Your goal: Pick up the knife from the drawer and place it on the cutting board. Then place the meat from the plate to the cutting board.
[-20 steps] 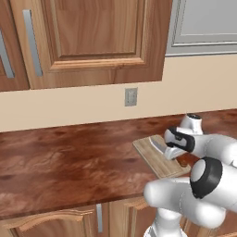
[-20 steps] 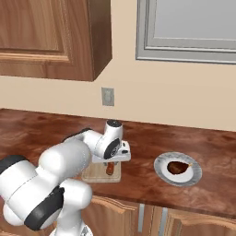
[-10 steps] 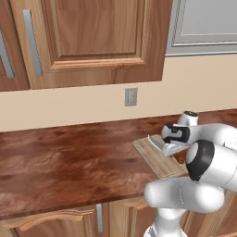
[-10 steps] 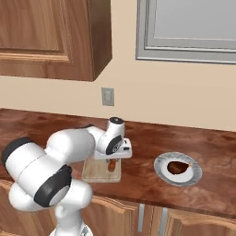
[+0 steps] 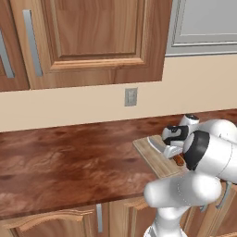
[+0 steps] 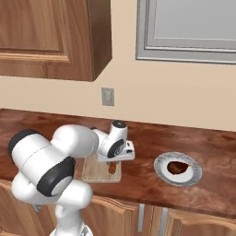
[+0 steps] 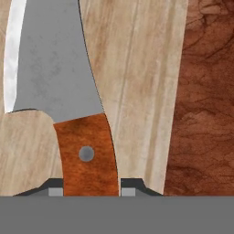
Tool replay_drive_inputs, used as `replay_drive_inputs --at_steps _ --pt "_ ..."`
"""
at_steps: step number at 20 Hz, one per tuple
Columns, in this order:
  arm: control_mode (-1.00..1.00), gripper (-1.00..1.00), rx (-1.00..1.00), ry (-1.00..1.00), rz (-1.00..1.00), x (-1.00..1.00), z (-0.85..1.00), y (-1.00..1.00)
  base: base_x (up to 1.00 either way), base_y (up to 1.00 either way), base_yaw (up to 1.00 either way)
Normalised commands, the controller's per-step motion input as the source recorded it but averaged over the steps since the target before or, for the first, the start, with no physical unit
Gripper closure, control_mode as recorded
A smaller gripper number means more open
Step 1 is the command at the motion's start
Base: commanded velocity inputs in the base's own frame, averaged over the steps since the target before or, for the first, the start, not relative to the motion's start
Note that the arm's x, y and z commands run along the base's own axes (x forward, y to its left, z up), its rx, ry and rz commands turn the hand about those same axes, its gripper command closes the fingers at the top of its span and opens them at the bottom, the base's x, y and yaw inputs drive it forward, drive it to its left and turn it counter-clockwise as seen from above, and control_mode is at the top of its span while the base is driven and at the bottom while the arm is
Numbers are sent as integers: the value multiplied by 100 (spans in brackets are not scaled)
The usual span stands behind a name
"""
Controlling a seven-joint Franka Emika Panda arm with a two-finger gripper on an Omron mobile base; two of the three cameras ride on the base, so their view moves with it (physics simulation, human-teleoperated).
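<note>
Over the pale tan wooden cutting board [image 7: 141, 91] on reddish-brown counter [image 7: 205, 100], the two-finger gripper [image 7: 89, 189] clenched the brown-orange handle of the silver-bladed knife [image 7: 55, 68] — blade pointing away from the jaws.

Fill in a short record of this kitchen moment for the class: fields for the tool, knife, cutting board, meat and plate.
tool: tool shut on the knife's handle, over the cutting board
knife: knife held by its brown handle, grey blade pointing away across the board
cutting board: cutting board pale wood, on the reddish-brown counter
meat: meat dark lump lying on the plate
plate: plate grey-rimmed, on the counter to the right of the board
</note>
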Motion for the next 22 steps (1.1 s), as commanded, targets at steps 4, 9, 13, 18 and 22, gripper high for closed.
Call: replay_drive_inputs --at_steps 4,9,13,18,22 --pt "-100 100 0 0 0 8 -28 2 0 0 0" --pt "-100 -100 0 0 0 0 -9 4 0 0 0" --pt "-100 -100 0 0 0 0 3 0 0 0 0" --pt "-100 -100 0 0 0 -10 13 0 0 0 0" --pt "-100 -100 0 0 0 -9 32 0 0 0 0"
